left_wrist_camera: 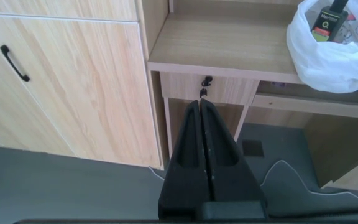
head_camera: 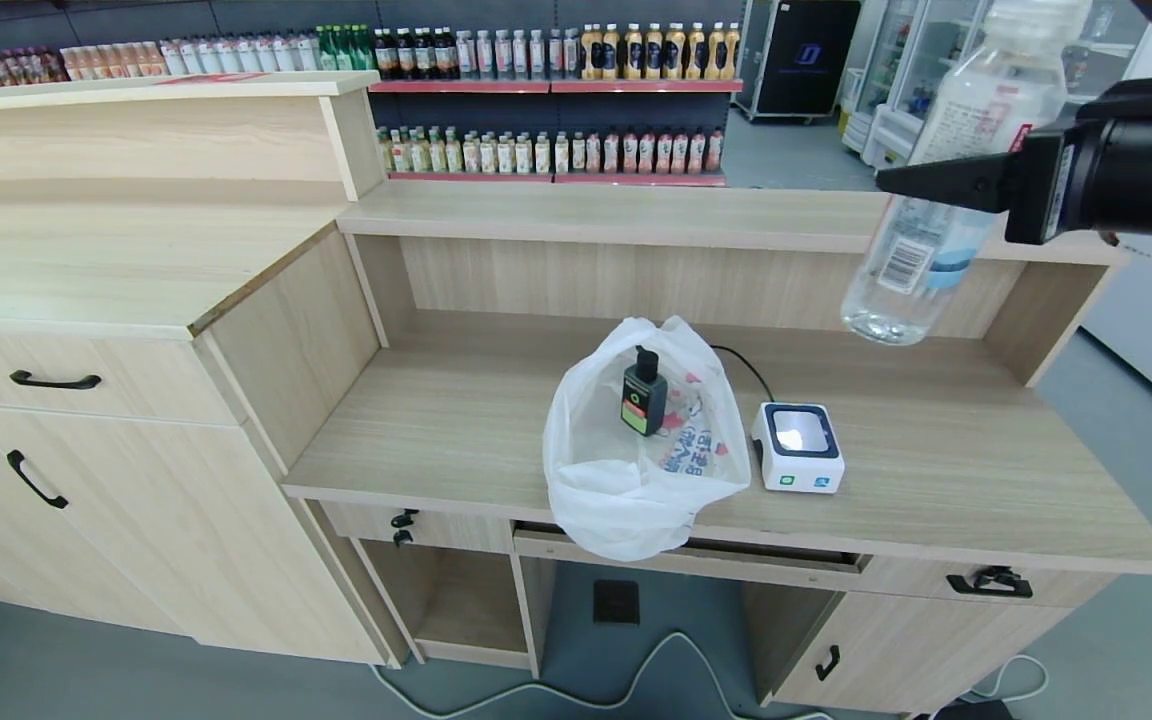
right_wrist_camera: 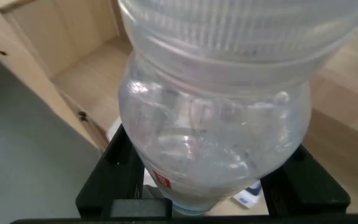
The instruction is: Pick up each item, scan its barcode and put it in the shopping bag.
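With one small dark bottle (head_camera: 643, 398) already in the shopping bag (head_camera: 626, 480) on the worktop (head_camera: 986, 450), your right gripper (head_camera: 926, 185) clasps a clear water bottle (head_camera: 976, 90) high up, well apart from the scanner (head_camera: 798, 447), probably yet to be scanned and bagged, while your left gripper (left_wrist_camera: 205, 124) has its fingers pressed together, empty.

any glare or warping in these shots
Head view: glare whitens the scanner window, and the back shelves bow slightly. Right wrist view: the clear bottle warps whatever lies behind it. Left wrist view: even light, no glare.

White bag (head_camera: 596, 470), clear white-labelled bottle (head_camera: 976, 100)
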`<state>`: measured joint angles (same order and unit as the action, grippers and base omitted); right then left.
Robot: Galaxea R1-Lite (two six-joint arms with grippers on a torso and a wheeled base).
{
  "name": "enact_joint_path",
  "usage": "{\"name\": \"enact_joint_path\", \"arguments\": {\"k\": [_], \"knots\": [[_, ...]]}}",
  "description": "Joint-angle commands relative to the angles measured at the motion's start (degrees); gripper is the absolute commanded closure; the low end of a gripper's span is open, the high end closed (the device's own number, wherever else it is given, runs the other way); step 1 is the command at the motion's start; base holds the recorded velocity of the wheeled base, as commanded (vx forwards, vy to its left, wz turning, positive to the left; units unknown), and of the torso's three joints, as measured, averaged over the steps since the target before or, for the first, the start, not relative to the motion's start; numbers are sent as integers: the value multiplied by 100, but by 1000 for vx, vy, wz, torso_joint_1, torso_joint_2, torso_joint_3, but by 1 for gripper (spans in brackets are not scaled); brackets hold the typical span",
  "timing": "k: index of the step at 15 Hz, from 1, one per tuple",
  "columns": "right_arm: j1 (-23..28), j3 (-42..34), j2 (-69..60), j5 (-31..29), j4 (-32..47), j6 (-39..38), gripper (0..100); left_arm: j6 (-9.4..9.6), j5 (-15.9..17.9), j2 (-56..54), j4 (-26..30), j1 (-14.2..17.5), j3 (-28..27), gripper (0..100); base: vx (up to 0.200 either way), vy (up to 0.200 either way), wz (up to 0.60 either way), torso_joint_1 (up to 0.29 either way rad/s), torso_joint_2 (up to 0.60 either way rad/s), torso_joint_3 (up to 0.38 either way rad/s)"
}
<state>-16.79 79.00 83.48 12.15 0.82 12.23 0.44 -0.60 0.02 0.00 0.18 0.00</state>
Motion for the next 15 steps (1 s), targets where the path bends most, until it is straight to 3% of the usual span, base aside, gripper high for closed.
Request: {"name": "enact_joint_path", "arguments": {"k": [1,4,8,10,11,14,15], "knots": [[817,-148,160,-20,59,649,100,0,-2,-2,0,8,0,100,0,0,0,0,0,0],[1802,-807,63,-11,33,1361,100,0,-2,-2,0,8,0,100,0,0,0,0,0,0],[3076,-1070,204,182,33,3181,100,0,-2,-2,0,8,0,100,0,0,0,0,0,0],[3683,-1088,300,1140,68,3884,100,0,-2,-2,0,8,0,100,0,0,0,0,0,0],[4412,-1088,415,2318,375,4868,100,0,-2,-2,0,8,0,100,0,0,0,0,0,0],[5080,-842,696,3135,1210,6151,100,0,-2,-2,0,8,0,100,0,0,400,0,2,2],[5071,-851,801,3118,920,6134,100,0,-2,-2,0,8,0,100,0,0,600,2,2,7]]}}
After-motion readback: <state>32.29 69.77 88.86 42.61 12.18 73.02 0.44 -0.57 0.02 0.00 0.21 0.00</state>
